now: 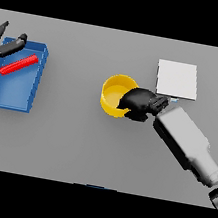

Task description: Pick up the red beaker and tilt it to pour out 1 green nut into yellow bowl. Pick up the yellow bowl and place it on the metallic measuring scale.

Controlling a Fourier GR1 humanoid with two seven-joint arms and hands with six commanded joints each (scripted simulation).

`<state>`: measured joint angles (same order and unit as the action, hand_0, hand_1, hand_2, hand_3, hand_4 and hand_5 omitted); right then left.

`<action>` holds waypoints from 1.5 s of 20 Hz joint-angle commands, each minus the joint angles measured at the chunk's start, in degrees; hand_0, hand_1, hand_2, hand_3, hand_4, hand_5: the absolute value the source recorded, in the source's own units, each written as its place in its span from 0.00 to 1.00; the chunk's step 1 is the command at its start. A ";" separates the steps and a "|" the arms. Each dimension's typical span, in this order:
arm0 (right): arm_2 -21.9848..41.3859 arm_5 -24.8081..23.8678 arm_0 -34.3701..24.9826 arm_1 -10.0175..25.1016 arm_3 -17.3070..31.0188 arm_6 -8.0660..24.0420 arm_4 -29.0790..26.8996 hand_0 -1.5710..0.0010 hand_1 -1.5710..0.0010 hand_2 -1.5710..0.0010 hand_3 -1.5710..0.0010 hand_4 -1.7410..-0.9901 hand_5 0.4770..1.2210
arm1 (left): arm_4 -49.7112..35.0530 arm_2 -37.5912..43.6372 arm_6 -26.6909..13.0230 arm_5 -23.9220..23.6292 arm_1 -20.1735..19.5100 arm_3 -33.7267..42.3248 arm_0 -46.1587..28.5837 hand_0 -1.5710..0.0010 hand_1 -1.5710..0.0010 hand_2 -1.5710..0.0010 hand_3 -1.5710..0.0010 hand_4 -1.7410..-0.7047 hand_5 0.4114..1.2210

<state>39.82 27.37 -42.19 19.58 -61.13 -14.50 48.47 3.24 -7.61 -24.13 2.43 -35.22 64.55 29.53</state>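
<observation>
Looking down on the grey table (74, 145), you are seeing the yellow bowl (114, 97) sitting just right of the frame's centre, upright with its mouth open toward you. The right hand (140, 102) is reaching in from the lower right of the frame, at the end of its white and grey forearm (186, 142), and is lying against the bowl's right side. Its dark fingers are curling over the bowl's right rim, so the hand is gripping the bowl at that edge; the bowl is lying immediately left of the palm, touching it. Whether a nut is lying inside the bowl, you cannot tell.

The metallic measuring scale (177, 79) is showing as a pale square plate in the upper right of the frame, just above and to the right of the right hand and apart from the bowl.

At the far left of the frame, a blue tray (34, 82) is holding the red beaker (19, 64), which is lying on its side, slanting. The left hand (4, 44) is resting at the tray's upper left corner, its fingers spread and holding nothing, just beside the beaker's upper end.
</observation>
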 commanded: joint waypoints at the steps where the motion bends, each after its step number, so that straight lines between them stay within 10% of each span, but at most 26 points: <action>1: -0.07 -0.08 0.26 0.24 -0.47 -0.02 -0.17 0.08 0.08 0.15 0.25 0.06 0.96 | -0.49 0.50 -0.23 0.15 -0.19 -0.04 0.28 1.00 1.00 1.00 1.00 0.92 0.37; 18: -6.50 6.66 0.13 7.86 -14.34 10.12 -4.49 0.03 0.00 0.03 0.25 0.00 1.00 | -2.16 1.27 -0.26 0.59 -0.13 1.19 -0.31 1.00 1.00 1.00 1.00 0.90 0.36; 30: -12.60 -5.88 -5.71 11.64 3.19 7.63 -2.55 0.00 0.00 0.01 0.27 0.00 1.00 | -3.15 1.51 -5.05 -0.11 -0.46 4.89 -1.58 1.00 1.00 1.00 1.00 0.86 0.43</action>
<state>27.22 21.49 -47.90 31.21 -57.92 -6.62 45.95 0.10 -6.09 -29.14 2.31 -35.68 69.45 27.96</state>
